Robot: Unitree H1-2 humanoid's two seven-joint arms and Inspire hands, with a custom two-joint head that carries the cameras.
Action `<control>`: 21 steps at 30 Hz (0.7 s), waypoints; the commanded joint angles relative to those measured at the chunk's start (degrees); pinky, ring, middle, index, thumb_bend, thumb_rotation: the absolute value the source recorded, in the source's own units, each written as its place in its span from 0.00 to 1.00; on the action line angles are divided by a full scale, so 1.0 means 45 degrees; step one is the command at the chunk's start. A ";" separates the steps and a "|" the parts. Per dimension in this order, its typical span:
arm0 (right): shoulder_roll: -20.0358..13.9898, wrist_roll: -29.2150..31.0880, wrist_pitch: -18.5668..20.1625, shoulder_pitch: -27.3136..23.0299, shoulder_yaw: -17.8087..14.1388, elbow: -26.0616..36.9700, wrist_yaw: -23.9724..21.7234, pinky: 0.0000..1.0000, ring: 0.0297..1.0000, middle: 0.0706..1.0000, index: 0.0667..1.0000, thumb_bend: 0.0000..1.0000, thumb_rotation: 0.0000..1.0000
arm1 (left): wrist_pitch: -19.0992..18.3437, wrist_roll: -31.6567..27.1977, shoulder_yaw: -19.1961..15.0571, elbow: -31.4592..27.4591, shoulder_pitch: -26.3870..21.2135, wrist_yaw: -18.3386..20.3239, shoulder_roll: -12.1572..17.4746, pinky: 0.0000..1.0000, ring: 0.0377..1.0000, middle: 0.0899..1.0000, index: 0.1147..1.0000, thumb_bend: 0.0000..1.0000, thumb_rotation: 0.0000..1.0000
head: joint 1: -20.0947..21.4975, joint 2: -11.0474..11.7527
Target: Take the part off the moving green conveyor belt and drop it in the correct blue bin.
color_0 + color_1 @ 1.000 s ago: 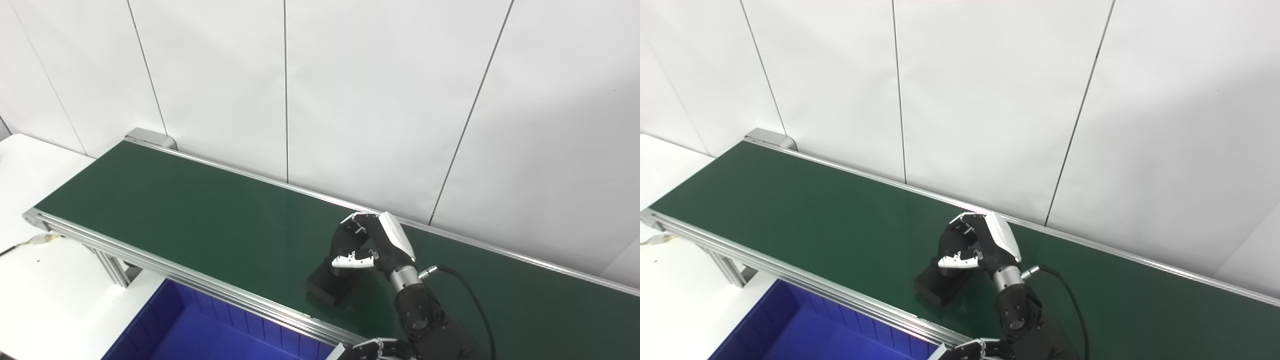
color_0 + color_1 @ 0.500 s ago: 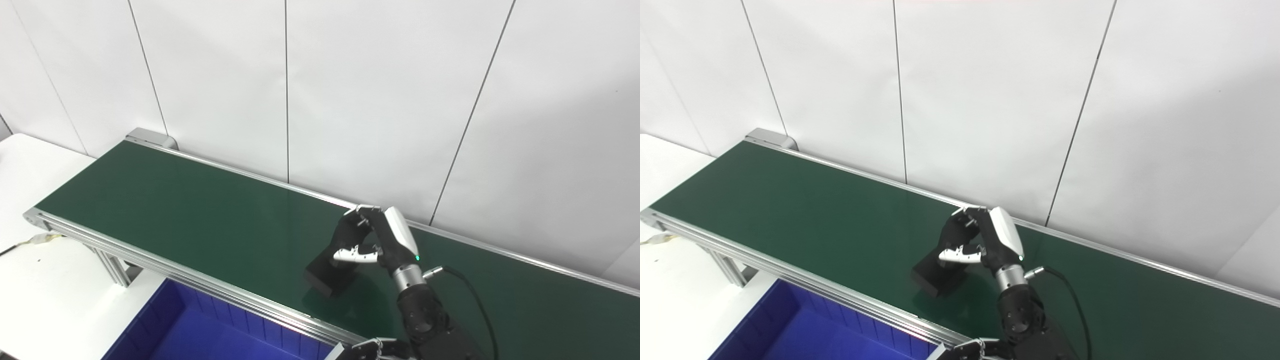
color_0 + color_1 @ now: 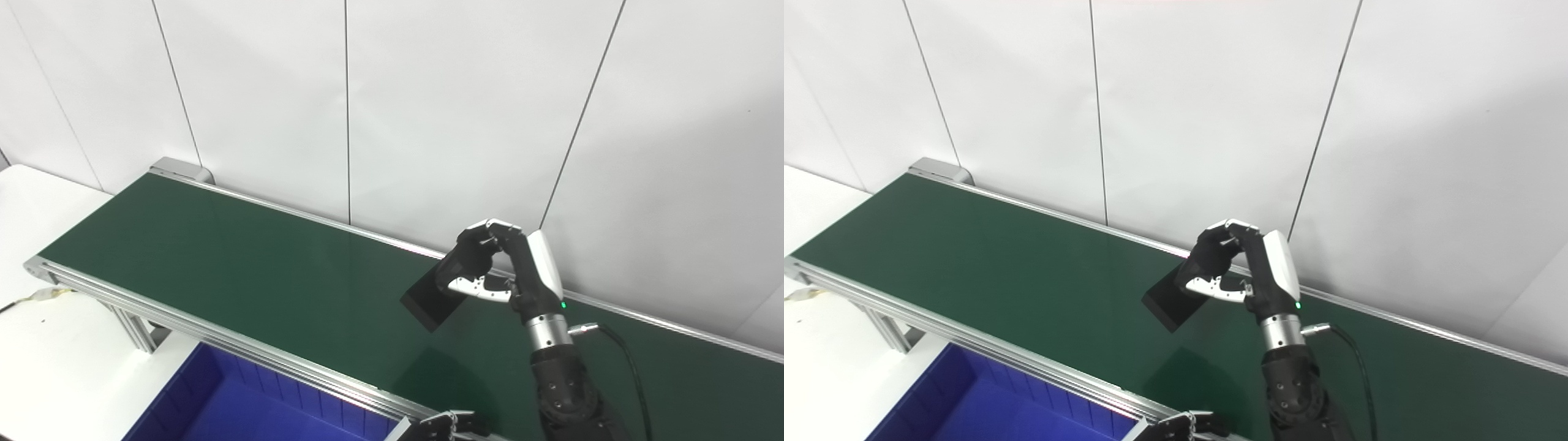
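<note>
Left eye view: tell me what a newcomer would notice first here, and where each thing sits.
The right hand stands out, raised over the middle of the green belt and shut on a black block that hangs clear of the belt, its shadow below. Next comes the blue bin at the bottom edge, under the belt's near rail. The left hand barely peeks in beside it.

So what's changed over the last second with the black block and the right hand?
The right hand, shut on the black rectangular block, has lifted it off the green conveyor belt and carried it up and to the right. The blue bin and the left hand at the bottom edge have stayed put.
</note>
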State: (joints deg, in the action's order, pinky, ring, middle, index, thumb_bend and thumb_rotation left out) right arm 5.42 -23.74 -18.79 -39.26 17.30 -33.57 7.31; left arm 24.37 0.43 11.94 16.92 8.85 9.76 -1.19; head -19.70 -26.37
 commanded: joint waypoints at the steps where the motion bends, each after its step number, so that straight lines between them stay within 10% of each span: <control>1: 0.0009 0.0243 0.0177 -0.0267 -0.0272 0.1048 -0.0053 0.45 0.43 0.48 0.44 0.52 0.00 | 0.0535 -0.0317 -0.0032 -0.0295 -0.0026 0.0153 0.0011 0.71 0.74 0.77 0.75 0.91 0.31 | 0.0163 -0.0026; 21: -0.1220 0.0373 0.2741 0.2305 -0.1297 0.8078 -0.1326 0.41 0.42 0.48 0.45 0.52 0.00 | 0.0562 -0.1261 -0.0565 -0.0737 0.0213 0.1145 0.0676 0.76 0.77 0.78 0.79 0.85 0.35 | 0.3673 -0.1025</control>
State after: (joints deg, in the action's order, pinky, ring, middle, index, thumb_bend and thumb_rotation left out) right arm -0.20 -22.16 -7.66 -27.72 12.08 -0.65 1.66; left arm 24.37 -4.54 9.66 15.58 9.91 14.04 1.48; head -3.17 -30.94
